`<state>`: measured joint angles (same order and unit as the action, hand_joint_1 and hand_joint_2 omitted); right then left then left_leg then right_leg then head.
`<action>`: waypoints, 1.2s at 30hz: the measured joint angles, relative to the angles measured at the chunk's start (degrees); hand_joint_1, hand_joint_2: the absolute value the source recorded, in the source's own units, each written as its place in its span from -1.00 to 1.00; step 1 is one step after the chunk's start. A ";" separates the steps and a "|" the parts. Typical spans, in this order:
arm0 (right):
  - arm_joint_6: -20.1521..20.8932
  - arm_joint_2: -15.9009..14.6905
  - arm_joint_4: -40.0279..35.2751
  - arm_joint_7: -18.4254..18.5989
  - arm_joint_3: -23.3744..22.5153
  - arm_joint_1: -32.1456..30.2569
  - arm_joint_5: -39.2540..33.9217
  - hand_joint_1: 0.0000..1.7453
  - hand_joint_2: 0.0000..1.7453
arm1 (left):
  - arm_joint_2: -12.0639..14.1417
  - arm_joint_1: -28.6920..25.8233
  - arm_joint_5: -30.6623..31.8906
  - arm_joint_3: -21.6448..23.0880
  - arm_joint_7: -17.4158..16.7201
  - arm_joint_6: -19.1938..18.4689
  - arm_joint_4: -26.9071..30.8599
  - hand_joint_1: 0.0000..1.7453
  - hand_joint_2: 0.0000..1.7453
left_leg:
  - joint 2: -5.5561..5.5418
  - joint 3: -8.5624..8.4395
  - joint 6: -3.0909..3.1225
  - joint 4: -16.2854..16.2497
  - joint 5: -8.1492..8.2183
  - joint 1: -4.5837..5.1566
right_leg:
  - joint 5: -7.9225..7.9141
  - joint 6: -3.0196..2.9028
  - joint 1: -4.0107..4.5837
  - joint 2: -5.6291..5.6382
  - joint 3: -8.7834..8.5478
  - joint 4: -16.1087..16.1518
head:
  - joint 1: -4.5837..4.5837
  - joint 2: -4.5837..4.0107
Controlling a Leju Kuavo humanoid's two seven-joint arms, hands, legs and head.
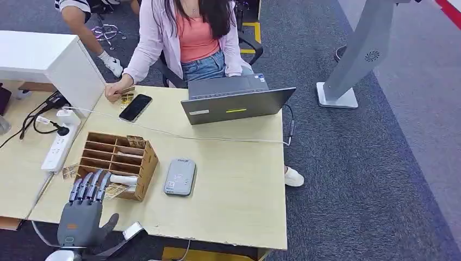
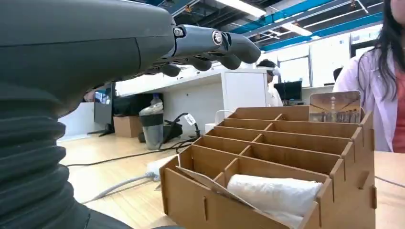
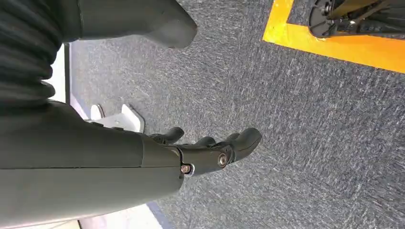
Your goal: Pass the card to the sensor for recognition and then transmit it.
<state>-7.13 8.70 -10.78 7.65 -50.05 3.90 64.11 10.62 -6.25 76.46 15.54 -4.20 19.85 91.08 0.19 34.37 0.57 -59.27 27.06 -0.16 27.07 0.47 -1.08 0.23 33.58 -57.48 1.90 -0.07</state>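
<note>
Left hand (image 1: 84, 209) hovering empty, fingers spread, above the slotted wooden organiser box (image 1: 142, 163). Thin printed card (image 1: 115, 190) leaning in its nearest slot beside the grey flat sensor (image 1: 180, 176). Probably light, stiff, slippery; best pinched by its exposed upper edge.

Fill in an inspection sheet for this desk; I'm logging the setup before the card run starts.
Surface: light wooden table, bare toward its right side.
Job's things: wooden card rack with a card upright in a far slot; grey sensor lying beside the rack.
Clutter: laptop, phone, white roll in the rack's nearest slot.
Hands: left hand over the rack's near end, fingers extended, holding nothing; right hand hanging over carpet, holding nothing.
Cables: power strip with plugs; thin white cable across the table.
Surroundings: seated person behind the laptop; grey stand.
</note>
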 joint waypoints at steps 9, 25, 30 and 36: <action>0.61 0.00 0.00 0.07 0.02 0.03 0.81 -1.00 1.00 | -0.39 3.24 -0.55 -1.84 0.09 -1.40 -2.82 -1.00 1.00 | 0.00 -0.01 0.00 0.00 -0.01 0.00 | -0.01 0.00 0.00 0.00 -0.01 0.00 | 0.00 0.00; 0.94 0.13 0.00 0.22 0.02 0.08 1.64 -1.00 1.00 | -0.52 7.75 -0.77 -3.15 0.11 -3.67 -8.22 -1.00 1.00 | 0.00 -0.01 0.00 0.00 0.00 0.00 | -0.01 0.00 0.00 0.01 -0.01 0.00 | -0.02 0.00; 1.03 0.24 0.00 0.22 0.02 0.09 1.81 -1.00 1.00 | -0.55 8.30 -0.79 -3.21 0.11 -3.93 -9.16 -1.00 1.00 | 0.00 0.00 0.00 0.00 0.00 0.00 | -0.01 0.00 0.00 0.00 -0.01 0.00 | 0.00 0.00; 1.03 0.31 0.00 0.22 0.02 0.09 1.95 -1.00 1.00 | -0.55 8.61 -0.81 -3.21 0.11 -4.35 -10.38 1.00 1.00 | 0.00 0.00 0.00 0.00 0.00 0.00 | -0.01 0.00 0.00 0.00 -0.01 0.00 | 0.00 0.00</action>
<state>-6.10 9.01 -10.78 7.87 -50.03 3.99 66.05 10.08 2.36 75.65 12.33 -4.09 15.50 80.70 0.19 34.37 0.57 -59.27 27.06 -0.16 27.06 0.46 -1.08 0.23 33.57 -57.48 1.90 -0.07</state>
